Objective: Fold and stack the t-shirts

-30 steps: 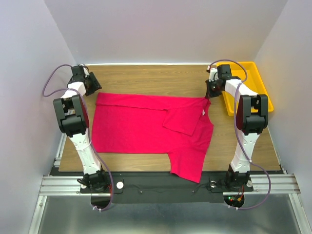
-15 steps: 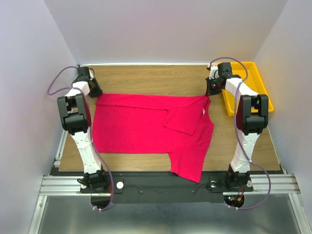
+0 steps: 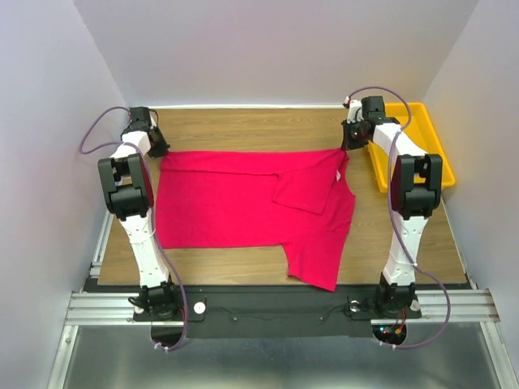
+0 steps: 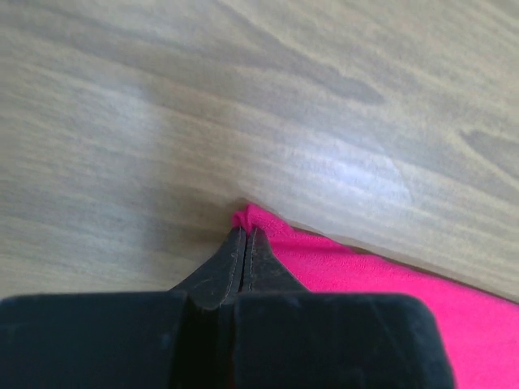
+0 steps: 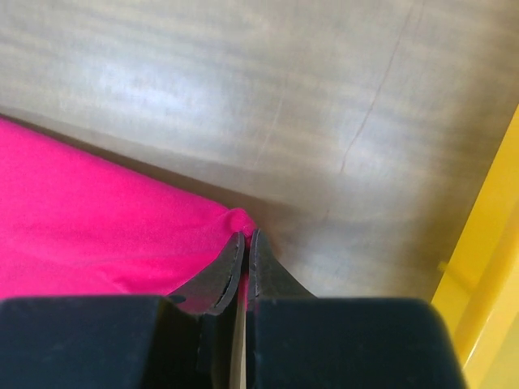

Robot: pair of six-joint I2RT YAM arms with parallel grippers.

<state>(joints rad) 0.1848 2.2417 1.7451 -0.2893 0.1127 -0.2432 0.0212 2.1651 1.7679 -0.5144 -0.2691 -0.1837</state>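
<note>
One crimson-pink t-shirt (image 3: 243, 207) lies spread across the wooden table (image 3: 251, 126), a sleeve folded over its right part and its lower right reaching the near edge. At its far left corner my left gripper (image 3: 159, 151) is shut on the cloth; the left wrist view shows the shirt's corner (image 4: 340, 263) pinched at the tips of the left gripper (image 4: 245, 231). My right gripper (image 3: 347, 146) is shut on the far right corner. In the right wrist view pink cloth (image 5: 97, 219) bunches at the tips of the right gripper (image 5: 246, 235).
A yellow plastic tray (image 3: 422, 134) stands at the far right, close beside the right arm; its rim (image 5: 491, 243) shows in the right wrist view. White walls enclose the table on three sides.
The left gripper came in to the shirt's far left corner and shut on it. The right gripper pulled its corner slightly back, and the shirt's far edge drew straighter.
</note>
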